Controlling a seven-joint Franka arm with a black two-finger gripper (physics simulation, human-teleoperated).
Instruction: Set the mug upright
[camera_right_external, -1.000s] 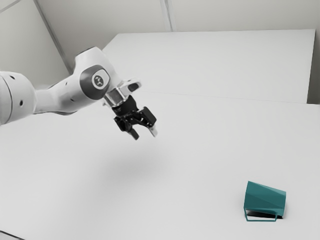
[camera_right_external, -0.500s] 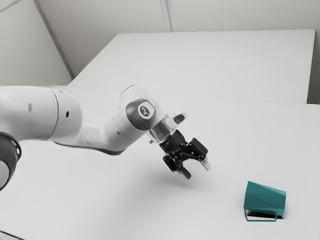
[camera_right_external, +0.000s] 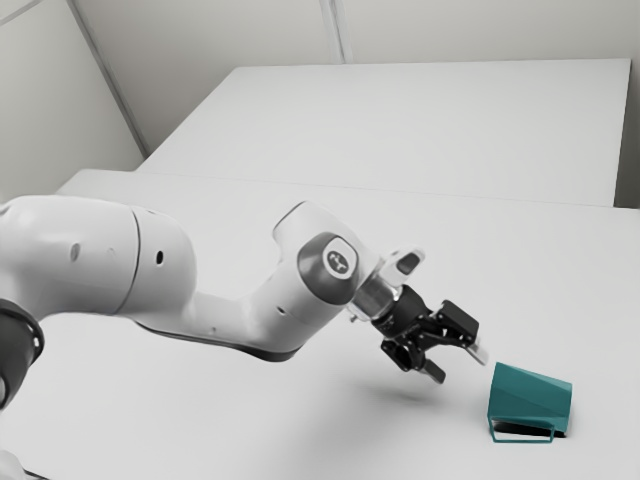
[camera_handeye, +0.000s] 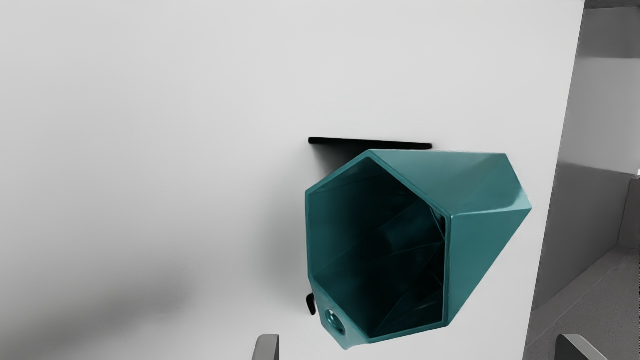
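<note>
Approach step in hand, by my reading: no grasp made. Mug lies on its side on the table, open mouth toward my gripper, closed end toward the table's edge, with some bare tabletop between. Handle sits low on the mug's side. My gripper hangs near the mug, above the tabletop, fingers spread wide with nothing pinched. Next move, I judge: ease down and forward, square the fingers to the mug's body or rim, then close. After that, a small lift and a tilt to bring the mouth up, base flat before release. Watch for a shove that rolls it or slides it edgeward; the slanted facets may slip, and the handle could foul a finger.
</note>
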